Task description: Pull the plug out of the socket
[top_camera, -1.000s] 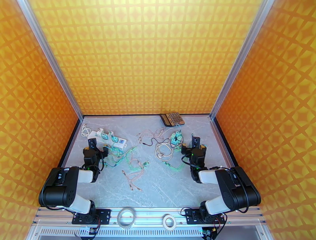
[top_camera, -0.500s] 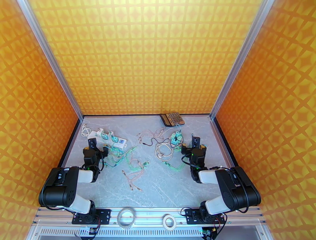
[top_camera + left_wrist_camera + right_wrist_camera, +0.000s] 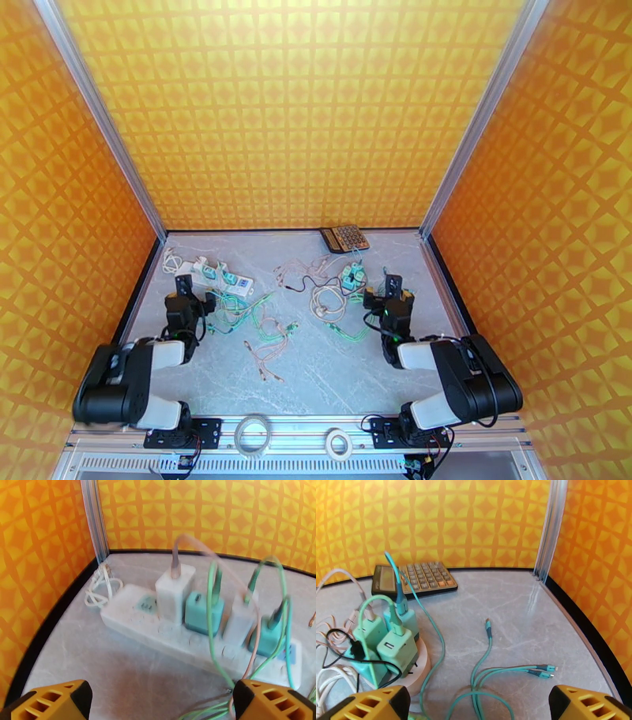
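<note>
While both arms sit low on the gray table (image 3: 316, 379), the left gripper (image 3: 158, 701) has its yellow fingers spread wide apart with nothing between them. Right in front of it lies a long white socket strip (image 3: 126, 616). A white plug (image 3: 173, 592) and a green plug (image 3: 203, 614) stand in it side by side. The right gripper (image 3: 478, 703) is spread wide too and holds nothing. Near its left finger sits a round socket (image 3: 420, 662) with green chargers (image 3: 397, 647) stuck in it. A calculator (image 3: 414, 578) lies by the back wall.
</note>
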Motion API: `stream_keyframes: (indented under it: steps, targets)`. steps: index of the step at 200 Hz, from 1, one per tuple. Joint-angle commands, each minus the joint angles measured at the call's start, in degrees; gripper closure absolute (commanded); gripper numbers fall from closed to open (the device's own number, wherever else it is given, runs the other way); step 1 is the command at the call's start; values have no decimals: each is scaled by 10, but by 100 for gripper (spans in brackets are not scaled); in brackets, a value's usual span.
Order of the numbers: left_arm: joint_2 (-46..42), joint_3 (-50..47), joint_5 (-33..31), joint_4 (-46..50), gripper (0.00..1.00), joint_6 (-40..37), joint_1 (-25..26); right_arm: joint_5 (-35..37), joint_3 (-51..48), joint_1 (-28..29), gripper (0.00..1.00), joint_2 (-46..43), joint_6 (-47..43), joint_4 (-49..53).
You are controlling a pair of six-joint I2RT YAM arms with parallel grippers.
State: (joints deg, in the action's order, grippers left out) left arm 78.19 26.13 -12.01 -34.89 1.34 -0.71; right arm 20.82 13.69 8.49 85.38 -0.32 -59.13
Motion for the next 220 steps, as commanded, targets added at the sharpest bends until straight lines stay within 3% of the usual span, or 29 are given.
stream_keyframes:
  steps: [1, 12, 36, 53, 73, 105, 132, 163, 176, 187, 220]
  targets:
    - [-67, 125, -55, 236, 1, 55, -3, -7, -36, -1, 2, -15, -18, -102]
    - [-83, 192, -55, 338, 1, 99, -6, 29, -24, 2, 2, -69, -9, -38]
    - [-99, 306, -55, 515, 1, 195, -9, 84, 78, 1, 1, -229, 72, 281]
    - [-115, 335, -22, 558, 1, 234, -9, 102, 148, 1, 2, -271, 167, 427]
    - [-135, 342, 51, 576, 1, 254, -7, 81, 207, 1, 2, -275, 242, 527]
    - [-142, 353, 90, 650, 1, 259, -1, -17, 266, 0, 1, -237, 265, 566]
    - [-143, 339, 104, 682, 1, 257, 9, -23, 290, -1, 1, -198, 277, 564]
    - [-162, 315, 106, 663, 1, 258, 82, -91, 376, -7, 2, -92, 274, 629]
    - [-158, 305, 104, 647, 1, 264, 120, -109, 418, -15, 12, -43, 281, 664]
    - [-153, 300, 100, 636, 1, 270, 152, -134, 438, -25, 29, -10, 284, 667]
    - [-114, 279, 88, 591, 1, 285, 243, -268, 499, -83, 63, 100, 336, 649]
